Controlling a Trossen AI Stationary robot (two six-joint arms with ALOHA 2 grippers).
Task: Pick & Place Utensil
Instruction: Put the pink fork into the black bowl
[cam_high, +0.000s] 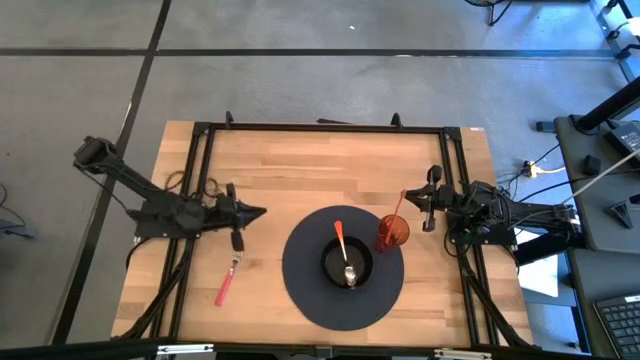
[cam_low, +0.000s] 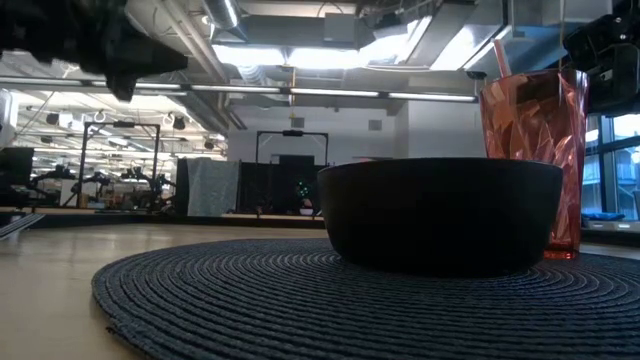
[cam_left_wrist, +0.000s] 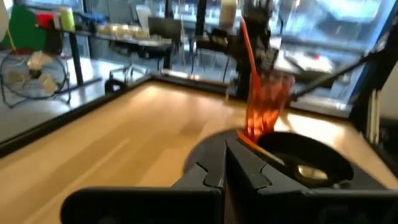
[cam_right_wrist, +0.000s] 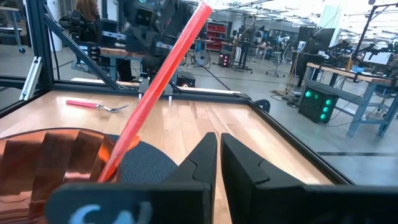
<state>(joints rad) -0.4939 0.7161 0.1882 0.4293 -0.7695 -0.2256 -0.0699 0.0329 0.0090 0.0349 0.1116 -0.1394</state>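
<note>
A spoon (cam_high: 343, 250) with an orange handle lies in a black bowl (cam_high: 330, 266), its head down in the bowl and its handle leaning on the far rim. The bowl stands on a round dark mat (cam_high: 300, 285). A fork (cam_high: 228, 280) with a pink handle lies flat on the wood left of the mat; it also shows in the right wrist view (cam_right_wrist: 93, 105). My left gripper (cam_high: 257, 212) hovers shut above the table beyond the fork, pointing at the mat. My right gripper (cam_high: 418, 200) hovers shut just right of a red cup (cam_high: 392, 232).
The red faceted cup (cam_low: 530, 160) with a red straw (cam_right_wrist: 163, 74) stands on the mat's right edge, close to my right gripper. A black frame (cam_high: 320, 127) runs around the table. Bare wood (cam_high: 300, 170) lies between the arms on the far side.
</note>
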